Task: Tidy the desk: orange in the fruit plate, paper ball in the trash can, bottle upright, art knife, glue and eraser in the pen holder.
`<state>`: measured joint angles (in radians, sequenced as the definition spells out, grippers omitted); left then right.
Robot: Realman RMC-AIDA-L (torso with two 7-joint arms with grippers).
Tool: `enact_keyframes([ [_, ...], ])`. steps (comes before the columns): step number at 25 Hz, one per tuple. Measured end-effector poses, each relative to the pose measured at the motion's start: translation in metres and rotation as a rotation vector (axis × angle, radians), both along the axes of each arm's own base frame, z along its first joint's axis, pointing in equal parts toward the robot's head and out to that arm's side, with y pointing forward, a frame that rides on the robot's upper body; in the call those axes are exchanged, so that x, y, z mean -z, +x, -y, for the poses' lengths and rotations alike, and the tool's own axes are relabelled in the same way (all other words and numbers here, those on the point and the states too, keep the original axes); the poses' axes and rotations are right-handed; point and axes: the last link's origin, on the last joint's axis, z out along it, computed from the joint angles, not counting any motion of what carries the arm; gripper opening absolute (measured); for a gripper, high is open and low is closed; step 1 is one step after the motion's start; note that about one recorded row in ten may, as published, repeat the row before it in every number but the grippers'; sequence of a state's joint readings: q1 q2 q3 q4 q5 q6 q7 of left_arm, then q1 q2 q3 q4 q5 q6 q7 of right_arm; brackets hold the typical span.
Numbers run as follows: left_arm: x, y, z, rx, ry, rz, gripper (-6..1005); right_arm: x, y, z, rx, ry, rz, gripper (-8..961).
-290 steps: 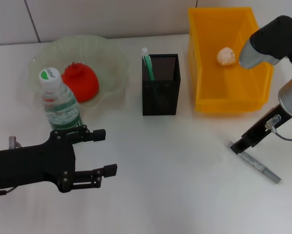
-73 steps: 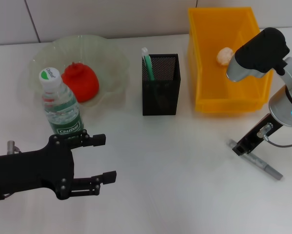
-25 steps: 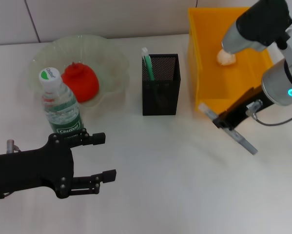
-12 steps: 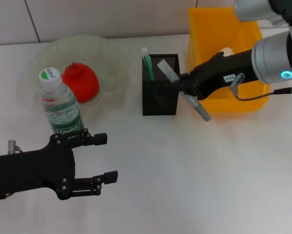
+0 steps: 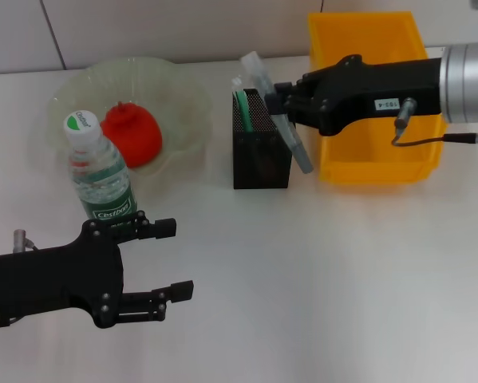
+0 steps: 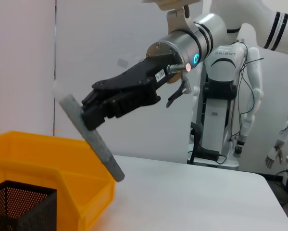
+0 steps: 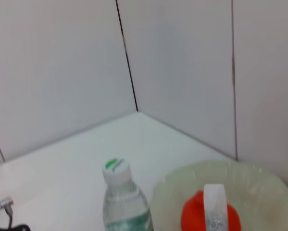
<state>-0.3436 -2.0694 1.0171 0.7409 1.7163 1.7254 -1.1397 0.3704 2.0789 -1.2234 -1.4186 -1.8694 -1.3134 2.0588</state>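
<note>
Art knife (image 5: 275, 112): long grey stick with a pale far end, tilted, held mid-length in the right hand (image 5: 280, 101), which is clenched on it. Far tip rises above the pen holder (image 5: 262, 148); near end hangs past the holder's right wall, over the worktop (image 5: 318, 271). Cannot tell whether the knife touches the holder rim. In the left wrist view the knife (image 6: 88, 138) slants down from the right hand (image 6: 93, 115), lower end in front of the trash can (image 6: 47, 168); only a corner of the pen holder (image 6: 19, 207) shows, cut off.

Pen holder stands mid-worktop, a green-and-white stick upright in its far left corner; the rest of its inside is hard to make out through the mesh. Trash can (image 5: 374, 163) sits just right of it; its inside is largely hidden behind the right arm.

Fruit plate (image 5: 183, 104) at far left holds the orange (image 5: 132, 133). Bottle (image 5: 99, 171) stands upright at the plate's near edge, cap on. Right wrist view shows bottle (image 7: 124, 199), orange (image 7: 194, 216) and plate (image 7: 259, 185), with the knife's pale tip in front.

Left hand (image 5: 163, 259) hovers near left, fingers spread apart, holding nothing, just near of the bottle.
</note>
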Motion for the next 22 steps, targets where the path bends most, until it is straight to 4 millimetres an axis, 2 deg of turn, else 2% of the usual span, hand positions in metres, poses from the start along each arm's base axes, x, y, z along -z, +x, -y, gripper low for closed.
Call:
enact_keyframes([
  [8, 0.004, 0.001, 0.002, 0.001, -0.017, 0.004, 810, -0.008, 0.016, -0.005, -0.064, 0.058, -0.061, 125],
  [22, 0.005, 0.004, 0.002, 0.015, -0.032, 0.007, 810, -0.011, 0.029, -0.025, -0.115, 0.124, -0.195, 125],
])
